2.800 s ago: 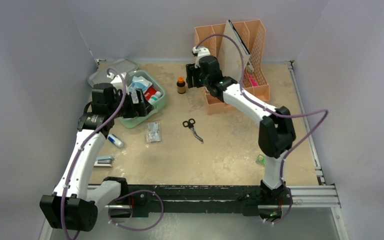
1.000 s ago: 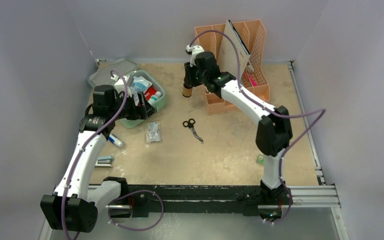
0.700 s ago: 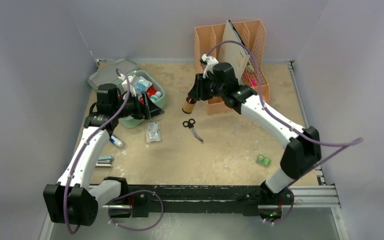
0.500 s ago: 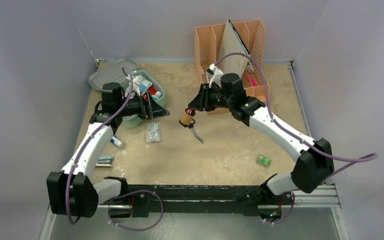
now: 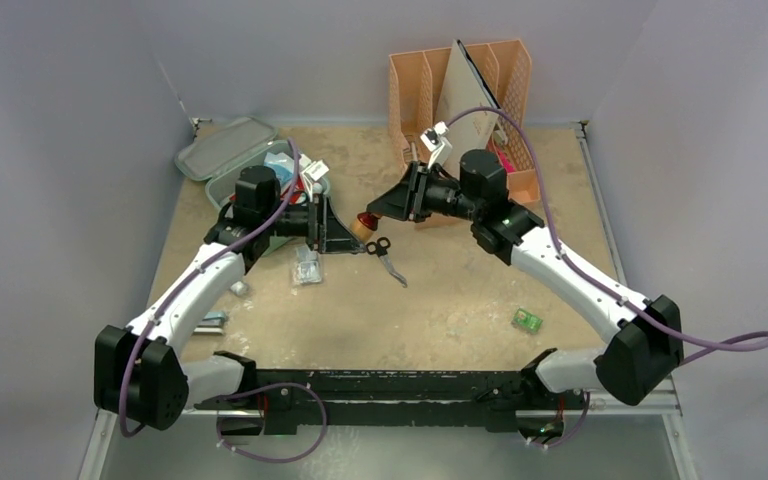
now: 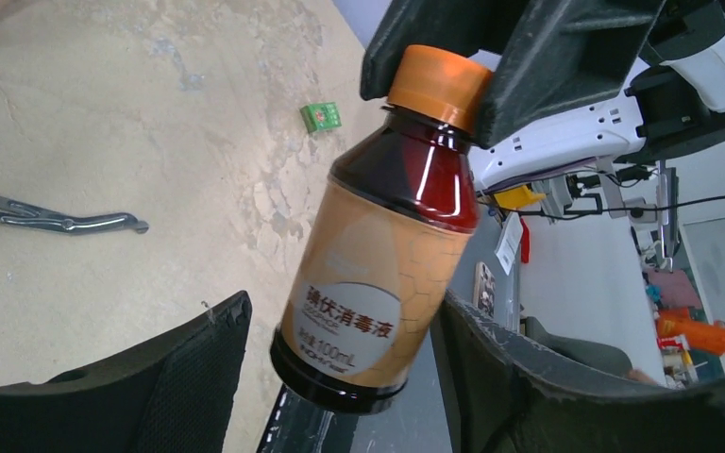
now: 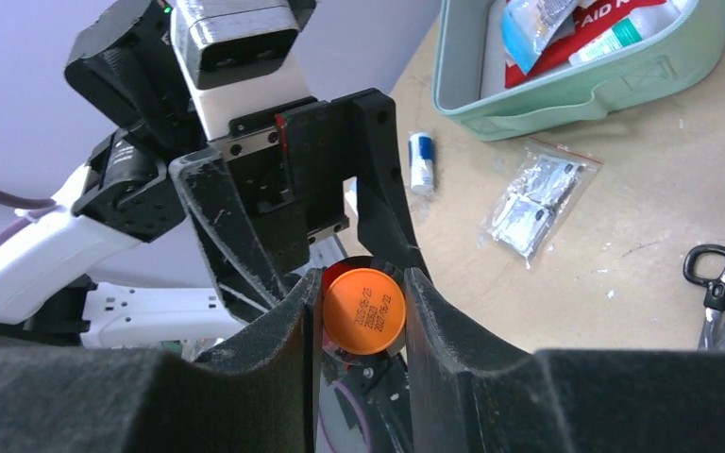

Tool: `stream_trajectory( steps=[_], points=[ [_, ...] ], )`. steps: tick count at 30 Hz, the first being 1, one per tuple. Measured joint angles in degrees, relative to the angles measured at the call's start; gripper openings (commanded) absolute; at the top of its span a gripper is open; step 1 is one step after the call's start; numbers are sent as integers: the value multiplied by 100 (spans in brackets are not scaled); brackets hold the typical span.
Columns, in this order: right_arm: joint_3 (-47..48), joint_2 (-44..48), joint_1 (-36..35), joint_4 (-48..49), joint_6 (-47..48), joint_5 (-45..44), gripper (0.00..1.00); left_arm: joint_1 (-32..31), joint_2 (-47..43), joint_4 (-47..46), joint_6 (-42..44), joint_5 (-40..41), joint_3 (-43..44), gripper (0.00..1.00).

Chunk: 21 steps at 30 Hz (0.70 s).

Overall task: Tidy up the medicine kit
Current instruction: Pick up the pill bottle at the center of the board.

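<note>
Medicine kit [image 7: 614, 80]: where is it placed, and is it touched? — Obs. 1

It is set at the far left of the table [image 5: 460, 300], with its lid laid open behind it and several items lodged inside. It is touched by neither arm. — Obs. 2

Why is the syrup bottle [image 6: 378, 274] held in mid-air between the arms? — Obs. 1

A hand-over is judged to be the step in hand. The bottle is clamped at its orange cap by the right gripper [image 5: 378, 212], so the labelled body is left free. The left gripper [image 5: 343, 232] is placed around that lower body. Its jaws are spread on both sides, and a gap is seen in the left wrist view. Nothing is gripped by it yet. — Obs. 2

Why a transfer at all? — Obs. 1

The kit is placed on the left arm's side, well apart from the right arm's base, so delivery by the left arm is presumed easier. The bottle is held tilted, base towards the left jaws. — Obs. 2

Risk noted? — Obs. 1

If the cap is released before the left jaws are pressed on, the bottle may be dropped near the scissors [image 5: 385, 255] lying below. Release is best delayed until a firm hold is confirmed. — Obs. 2
</note>
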State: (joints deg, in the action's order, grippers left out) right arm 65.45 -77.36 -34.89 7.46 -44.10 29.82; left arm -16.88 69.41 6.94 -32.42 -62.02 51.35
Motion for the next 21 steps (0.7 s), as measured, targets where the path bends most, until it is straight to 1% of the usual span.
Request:
stream_trajectory(
  steps=[4, 9, 11, 14, 17, 20, 21],
  points=[
    [-79, 138, 2, 92, -96, 39, 10, -17, 0, 13, 2, -44, 63, 65],
    [-131, 164, 2, 96, -146, 131, 10, -17, 13, 44, 2, -46, 238, 69],
    [-140, 164, 2, 96, -166, 155, 10, -17, 42, 50, 4, -48, 332, 67],
    [-149, 164, 2, 96, -199, 186, 10, -33, 98, 61, 7, -61, 483, 61],
    [-151, 164, 2, 96, -221, 223, 11, -57, 144, 98, 13, -87, 584, 51],
    [-155, 160, 2, 96, -221, 232, 11, -79, 227, 173, 55, -186, 680, 44],
    [-164, 157, 2, 98, -236, 232, 12, -83, 249, 184, 68, -212, 706, 43]
  ],
)
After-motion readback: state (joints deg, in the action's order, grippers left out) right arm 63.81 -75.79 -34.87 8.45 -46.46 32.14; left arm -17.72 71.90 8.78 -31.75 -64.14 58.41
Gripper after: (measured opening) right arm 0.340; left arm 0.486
